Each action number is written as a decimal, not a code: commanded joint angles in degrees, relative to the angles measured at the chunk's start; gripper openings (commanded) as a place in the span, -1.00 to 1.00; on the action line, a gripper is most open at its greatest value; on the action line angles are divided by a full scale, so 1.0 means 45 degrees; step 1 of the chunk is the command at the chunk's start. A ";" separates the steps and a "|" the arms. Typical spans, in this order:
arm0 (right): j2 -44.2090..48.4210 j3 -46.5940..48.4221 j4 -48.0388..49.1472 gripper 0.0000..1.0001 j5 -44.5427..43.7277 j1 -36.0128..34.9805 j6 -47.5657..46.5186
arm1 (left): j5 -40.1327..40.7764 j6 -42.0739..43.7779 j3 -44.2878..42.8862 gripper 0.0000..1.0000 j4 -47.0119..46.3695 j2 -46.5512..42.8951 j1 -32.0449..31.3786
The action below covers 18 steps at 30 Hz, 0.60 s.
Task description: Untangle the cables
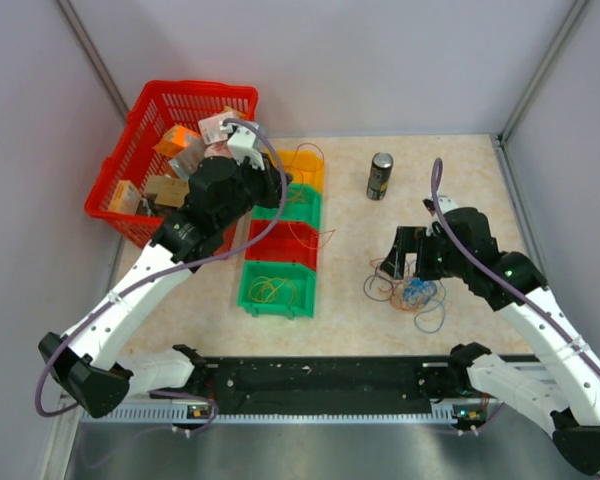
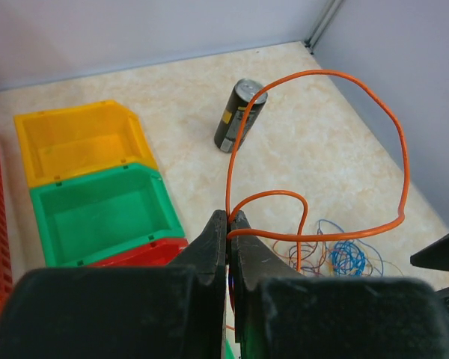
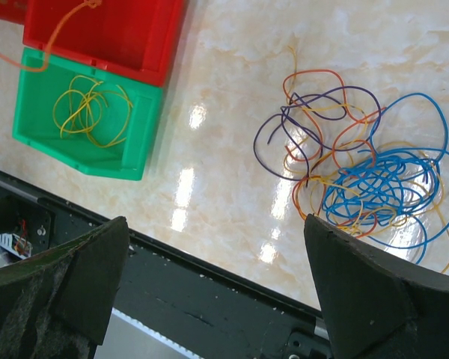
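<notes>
- Here, left gripper: was clenched on one orange cable, its loop held aloft.
- Right gripper: stood spread wide, empty, above the other cables, which lay tangled on the table.

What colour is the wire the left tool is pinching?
The wire in the left tool is orange, clearest in the left wrist view.

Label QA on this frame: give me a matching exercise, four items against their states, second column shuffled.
1 left gripper
2 right gripper
3 can
4 near green bin

A holds yellow wires
B open, near the tangle
C shut on an orange cable
D standing upright, on its own

Pairs: 1-C, 2-B, 3-D, 4-A
</notes>
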<state>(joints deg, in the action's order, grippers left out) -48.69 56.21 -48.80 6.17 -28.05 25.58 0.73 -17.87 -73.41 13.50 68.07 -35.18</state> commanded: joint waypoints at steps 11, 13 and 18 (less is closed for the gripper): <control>0.0272 0.0049 0.0434 0.98 0.0093 0.0023 0.0018 | 0.2122 -0.1379 -0.0034 -1.00 0.2136 0.1257 0.0239; 0.0331 0.0030 0.0414 0.98 0.0093 0.0004 0.0037 | 0.2025 -0.1653 -0.0094 -1.00 0.2274 0.1512 0.0337; 0.0351 -0.0029 0.0414 0.98 0.0073 0.0023 0.0057 | 0.2492 -0.2122 0.0393 -1.00 0.1884 0.1475 0.0317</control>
<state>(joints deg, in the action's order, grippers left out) -47.97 56.21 -48.80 6.57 -28.05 25.65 9.10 -24.38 -72.51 23.75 76.05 -33.98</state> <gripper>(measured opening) 0.988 0.020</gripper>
